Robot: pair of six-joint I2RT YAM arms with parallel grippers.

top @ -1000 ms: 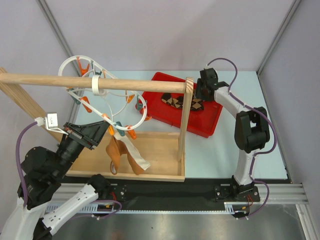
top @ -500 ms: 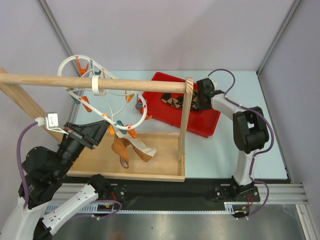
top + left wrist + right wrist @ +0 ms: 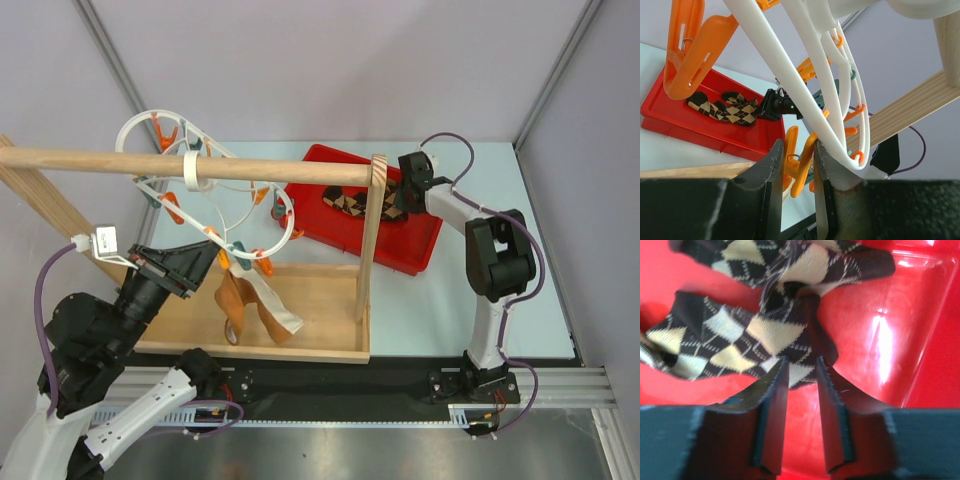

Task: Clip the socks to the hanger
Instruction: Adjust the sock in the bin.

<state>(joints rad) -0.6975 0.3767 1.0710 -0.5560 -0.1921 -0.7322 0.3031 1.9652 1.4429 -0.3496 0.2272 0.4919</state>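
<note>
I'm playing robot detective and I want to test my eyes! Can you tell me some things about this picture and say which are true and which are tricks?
1. Checkered socks are lying in the red tray. True.
2. The hanger is lying flat on the table. False: it hangs by its white loop from the wooden rod.
3. The left gripper is pinching an orange clip on the hanger. True.
4. The right gripper is up by the hanger too. False: it is down in the red tray, with its fingertips on either side of a fold of the socks.
</note>
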